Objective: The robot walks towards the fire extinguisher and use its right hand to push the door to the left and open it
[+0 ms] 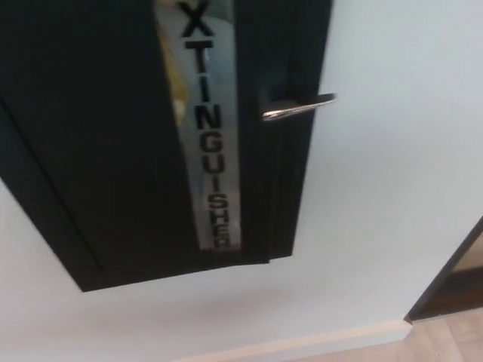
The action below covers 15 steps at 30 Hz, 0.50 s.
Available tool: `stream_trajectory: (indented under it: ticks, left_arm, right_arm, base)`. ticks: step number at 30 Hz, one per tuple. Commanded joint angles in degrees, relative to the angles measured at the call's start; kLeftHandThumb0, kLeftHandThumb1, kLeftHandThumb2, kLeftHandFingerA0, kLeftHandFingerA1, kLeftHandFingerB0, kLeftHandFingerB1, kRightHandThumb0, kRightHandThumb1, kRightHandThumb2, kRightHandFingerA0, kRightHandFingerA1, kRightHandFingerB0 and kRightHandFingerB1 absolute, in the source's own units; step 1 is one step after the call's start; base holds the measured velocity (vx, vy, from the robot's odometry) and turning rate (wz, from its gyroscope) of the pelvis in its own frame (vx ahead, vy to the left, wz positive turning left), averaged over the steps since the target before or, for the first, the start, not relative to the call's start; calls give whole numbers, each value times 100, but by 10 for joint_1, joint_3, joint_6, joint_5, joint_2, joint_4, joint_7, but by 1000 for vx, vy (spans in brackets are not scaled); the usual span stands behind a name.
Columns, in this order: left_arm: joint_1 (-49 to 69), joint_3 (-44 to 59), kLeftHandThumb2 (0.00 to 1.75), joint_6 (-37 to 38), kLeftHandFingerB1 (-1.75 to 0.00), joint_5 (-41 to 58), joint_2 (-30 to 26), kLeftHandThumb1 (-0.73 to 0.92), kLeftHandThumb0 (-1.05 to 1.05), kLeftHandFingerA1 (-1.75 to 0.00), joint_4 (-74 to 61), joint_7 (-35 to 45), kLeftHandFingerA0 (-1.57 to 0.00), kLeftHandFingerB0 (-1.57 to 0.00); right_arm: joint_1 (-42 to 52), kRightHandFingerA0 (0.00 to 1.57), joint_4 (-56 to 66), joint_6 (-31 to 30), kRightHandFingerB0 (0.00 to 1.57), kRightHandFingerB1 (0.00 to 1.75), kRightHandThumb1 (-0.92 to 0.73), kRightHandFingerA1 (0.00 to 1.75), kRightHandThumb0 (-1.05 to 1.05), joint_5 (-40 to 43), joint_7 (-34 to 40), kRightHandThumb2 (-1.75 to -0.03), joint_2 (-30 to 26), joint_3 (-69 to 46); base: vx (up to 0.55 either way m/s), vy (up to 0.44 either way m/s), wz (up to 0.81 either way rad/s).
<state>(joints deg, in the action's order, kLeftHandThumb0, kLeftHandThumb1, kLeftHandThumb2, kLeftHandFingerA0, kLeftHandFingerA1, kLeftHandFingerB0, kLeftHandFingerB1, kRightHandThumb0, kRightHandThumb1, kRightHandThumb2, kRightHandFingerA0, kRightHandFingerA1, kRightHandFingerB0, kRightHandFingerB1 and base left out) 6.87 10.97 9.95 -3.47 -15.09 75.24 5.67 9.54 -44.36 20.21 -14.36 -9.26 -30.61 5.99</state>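
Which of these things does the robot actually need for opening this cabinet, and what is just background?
For the job:
black door
metal handle
lettered window strip

Just there:
white wall
dark frame at the lower right
floor

Neither hand shows.

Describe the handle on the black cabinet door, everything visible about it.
The handle is a slim lever that looks like polished silver metal and catches the light. It sits on the right side of the black door, just right of the glass strip lettered XTINGUISHER, and sticks out to the right, its tip showing against the pale wall. It tilts slightly upward toward the tip. Nothing touches it; no robot hand is in view.
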Motion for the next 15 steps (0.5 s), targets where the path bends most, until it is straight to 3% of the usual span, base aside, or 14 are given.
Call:
stream_trajectory:
  ticks: [1, 2, 4, 5, 11, 12, 13, 14, 15]
  left_arm:
    - [1, 4, 56, -7, -37, 9, -5, 55, -55, -54, 0, 1, -31, -34]
    - [0, 3, 78, -8, -48, 8, -5, 43, -59, -58, 0, 0, -30, -29]
    - [0, 2, 78, -8, -48, 8, -4, 43, -59, -58, -1, 0, -30, -29]
    - [0, 4, 56, -7, -37, 10, -4, 54, -56, -54, 0, 1, -33, -36]
    - [-4, 3, 56, -7, -38, 9, -2, 55, -55, -56, -1, 1, -32, -35]
    - [-4, 3, 56, -9, -38, 9, -2, 55, -54, -55, 0, -3, -33, -35]
    - [-4, 3, 56, -9, -38, 9, -2, 55, -54, -55, 0, -4, -33, -35]
    - [-3, -4, 80, -8, -49, 1, -5, 43, -63, -61, -1, -6, -30, -29]
    - [-3, -6, 81, -7, -49, 0, -7, 43, -63, -62, -1, -5, -31, -27]
  right_arm:
    - [25, 28, 107, -44, 7, 81, -60, 104, -78, 17, -57, -59, -41, -15]
    - [23, 34, 104, -42, 12, 69, -47, 86, -80, 22, -60, -87, -42, -18]
    - [21, 34, 101, -44, 12, 69, -47, 86, -80, 24, -64, -87, -42, -20]
    - [15, 32, 70, -28, 12, 71, -48, 87, -80, 21, -64, -85, -41, -17]
    - [-9, 29, -5, -2, 8, 71, -49, 86, -84, -1, -48, -87, -37, -3]
    - [-12, 20, -13, 0, 0, 84, -63, 108, -85, -2, -44, -58, -34, 0]
    - [-14, 20, -16, 1, 0, 84, -63, 108, -85, -3, -42, -58, -33, 0]
    - [-18, 32, -26, -3, 3, 69, -49, 87, -85, -8, -36, -89, -29, 6]
    - [-18, 30, -28, -6, 2, 68, -49, 85, -86, -11, -32, -90, -27, 8]
  base:
    - [-15, 143, 17]
    - [19, 55, 11]
    - [-10, -1, 7]
    - [0, 0, 0]
    - [-10, -76, 2]
    - [0, 0, 0]
    - [0, 0, 0]
    - [0, 0, 0]
    - [0, 0, 0]
